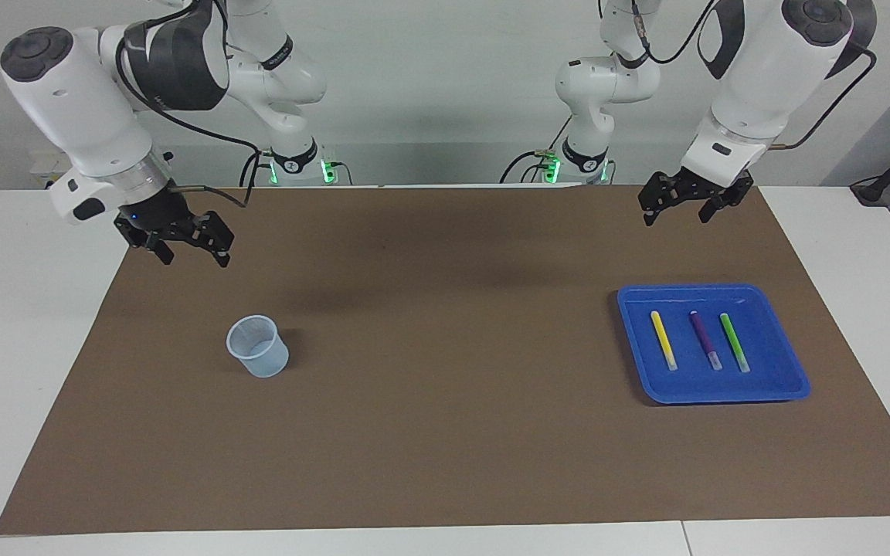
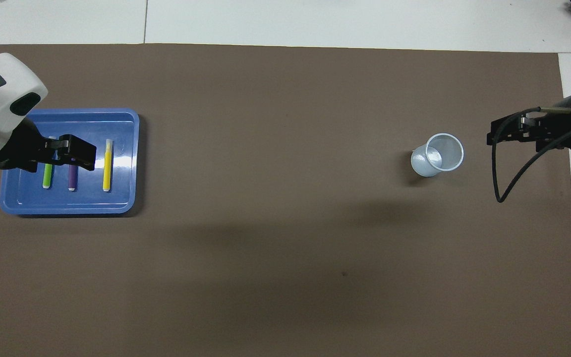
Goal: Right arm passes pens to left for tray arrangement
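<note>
The blue tray [image 1: 785,363] [image 2: 123,198] lies toward the left arm's end of the table. Three pens lie side by side in it: yellow [image 1: 664,340] [image 2: 107,167], purple [image 1: 704,340] [image 2: 72,178] and green [image 1: 734,343] [image 2: 47,177]. My left gripper [image 1: 677,215] [image 2: 61,157] hangs open and empty, well above the tray. In the overhead view it covers the farther ends of the green and purple pens. My right gripper [image 1: 196,255] [image 2: 518,136], with the looping black cable, is open and empty above the mat near the cup.
A small translucent cup [image 1: 258,347] [image 2: 438,154] stands upright on the brown mat [image 1: 445,401] toward the right arm's end, with nothing visible in it. White tabletop borders the mat on all sides.
</note>
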You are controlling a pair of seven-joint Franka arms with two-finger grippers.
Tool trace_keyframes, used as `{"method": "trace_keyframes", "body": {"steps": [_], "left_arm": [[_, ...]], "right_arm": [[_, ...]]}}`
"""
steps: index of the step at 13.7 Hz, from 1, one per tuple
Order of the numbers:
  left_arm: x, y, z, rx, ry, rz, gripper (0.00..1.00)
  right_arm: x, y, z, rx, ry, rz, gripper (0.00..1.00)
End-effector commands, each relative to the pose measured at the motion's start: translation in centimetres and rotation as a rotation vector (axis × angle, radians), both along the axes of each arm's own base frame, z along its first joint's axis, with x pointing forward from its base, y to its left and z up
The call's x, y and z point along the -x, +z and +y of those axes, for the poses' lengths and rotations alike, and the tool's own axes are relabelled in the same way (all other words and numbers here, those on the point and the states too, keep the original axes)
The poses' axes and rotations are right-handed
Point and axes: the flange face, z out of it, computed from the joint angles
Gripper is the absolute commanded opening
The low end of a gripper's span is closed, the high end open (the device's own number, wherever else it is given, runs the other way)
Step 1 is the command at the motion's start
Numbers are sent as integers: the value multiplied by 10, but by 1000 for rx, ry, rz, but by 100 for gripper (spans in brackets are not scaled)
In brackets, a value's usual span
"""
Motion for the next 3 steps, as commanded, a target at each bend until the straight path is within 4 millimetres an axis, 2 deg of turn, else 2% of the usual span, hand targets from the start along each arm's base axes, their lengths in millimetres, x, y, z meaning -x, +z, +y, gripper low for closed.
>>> {"method": "trace_keyframes", "body": {"steps": [1, 3], "left_arm": [[9, 1, -1, 11, 13, -18, 100], [9, 0, -1, 10, 13, -18, 100]], "right_arm": [[7, 4, -4, 26, 15, 2, 100], [8, 3, -3, 26, 17, 5, 100]]}}
